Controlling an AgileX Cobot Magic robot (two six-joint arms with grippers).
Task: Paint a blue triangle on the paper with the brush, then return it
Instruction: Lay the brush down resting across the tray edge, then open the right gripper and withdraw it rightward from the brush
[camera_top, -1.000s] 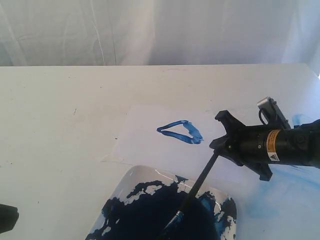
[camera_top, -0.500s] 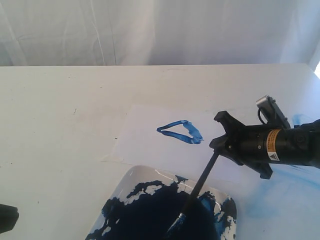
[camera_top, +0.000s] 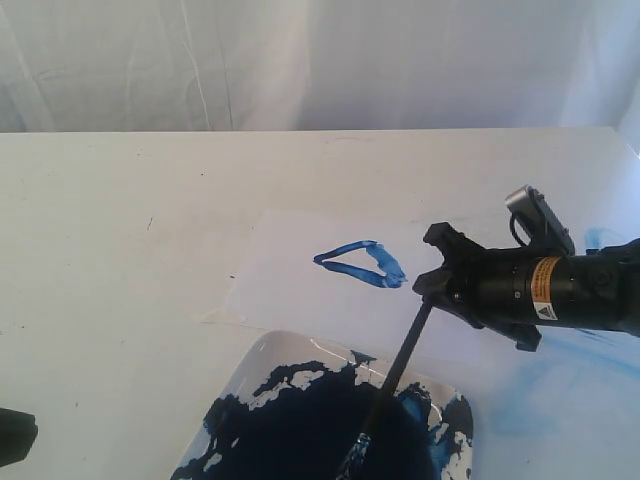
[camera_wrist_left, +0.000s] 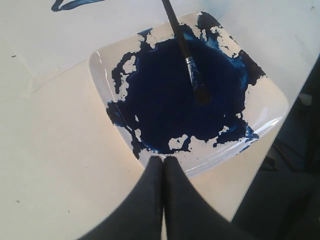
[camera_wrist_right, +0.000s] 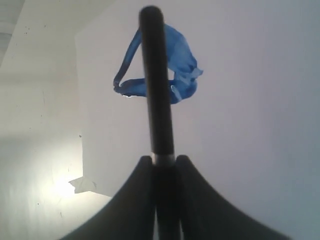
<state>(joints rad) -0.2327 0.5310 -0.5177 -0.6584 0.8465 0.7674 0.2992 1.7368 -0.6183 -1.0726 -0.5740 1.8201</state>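
Note:
A blue triangle (camera_top: 360, 263) is painted on the white paper (camera_top: 300, 280), also seen as the blue triangle (camera_wrist_right: 175, 75) on the paper (camera_wrist_right: 240, 100) in the right wrist view. My right gripper (camera_top: 432, 292) is shut on the black brush (camera_top: 398, 370), which slants down so its bristle tip hangs over the paint tray (camera_top: 262, 362). From the left wrist the brush (camera_wrist_left: 182, 47) points into the dark blue paint of the tray (camera_wrist_left: 270, 107). My left gripper (camera_wrist_left: 163, 159) is shut and empty near the tray's rim. The brush (camera_wrist_right: 156, 85) juts out between my right gripper's (camera_wrist_right: 163, 159) fingers.
Pale blue smears (camera_top: 590, 350) stain the table to the right of the paper. The white table (camera_top: 120, 230) stretches left and back to a white curtain (camera_top: 300, 60). Beyond the tray in the left wrist view, the table edge (camera_wrist_left: 260, 165) drops to a dark floor.
The right gripper has shifted slightly left and higher, and the brush tip has sunk further toward the paint in the tray. The left gripper has not moved.

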